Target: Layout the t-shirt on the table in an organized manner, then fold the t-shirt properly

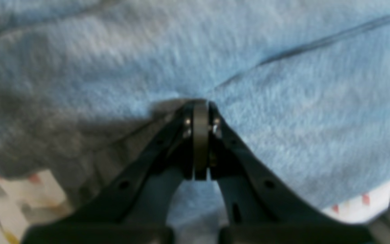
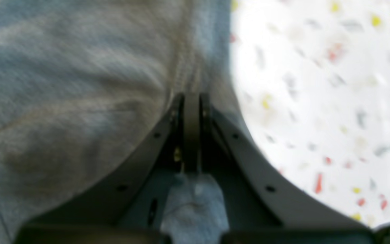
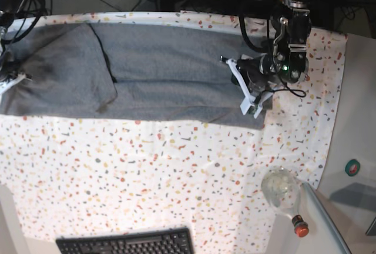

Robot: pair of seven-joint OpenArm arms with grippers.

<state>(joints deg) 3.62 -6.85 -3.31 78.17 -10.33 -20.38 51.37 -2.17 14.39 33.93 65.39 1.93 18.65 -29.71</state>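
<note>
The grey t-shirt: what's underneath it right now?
The heather-grey fabric t-shirt lies on the white flecked table cloth, which shows along its edges. Whatever lies beneath the fabric is covered.

Both my wrist views are blurred; in the base view my right claw [image 3: 13, 77] sits cut off at the left edge.

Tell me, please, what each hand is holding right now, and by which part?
Both hold the t-shirt: the left hand pinches a fold of cloth near its edge, the right hand clamps its opposite edge beside a seam.
</note>
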